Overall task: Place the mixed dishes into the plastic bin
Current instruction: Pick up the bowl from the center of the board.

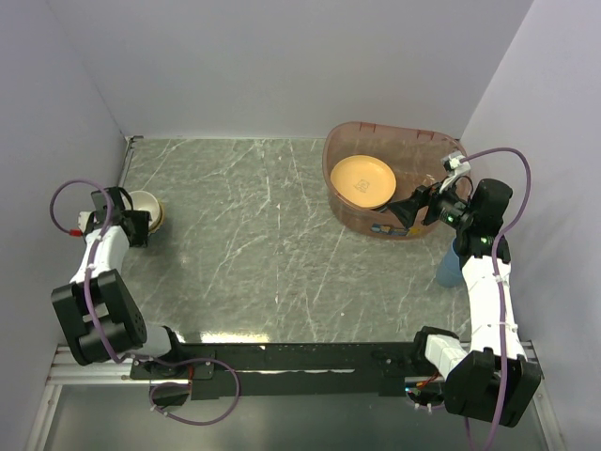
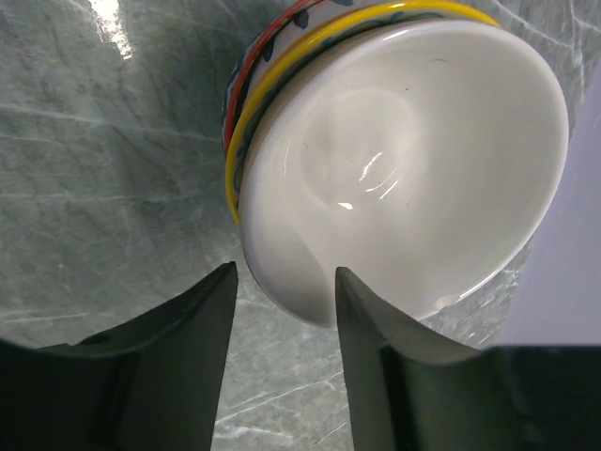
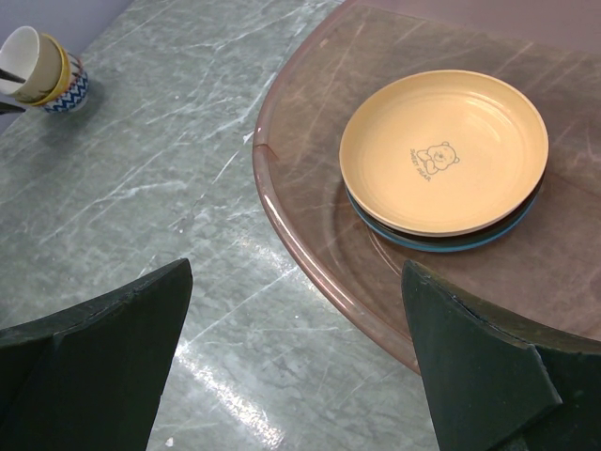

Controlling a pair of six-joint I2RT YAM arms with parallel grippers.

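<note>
A small cream bowl sits nested in a red-patterned bowl, and both stand upright by the table's left edge. My left gripper straddles the cream bowl's rim: one finger is inside the bowl and the other outside, with a gap still showing. The plastic bin stands at the back right. In it a yellow-orange plate lies on top of a darker-rimmed plate. My right gripper hangs wide open over the bin's near rim, holding nothing. A light blue cup stands left of the right arm.
Grey walls close in the marble table on the left, back and right. The bowls lie close to the left wall. The light blue cup is partly hidden behind the right arm, near the right wall.
</note>
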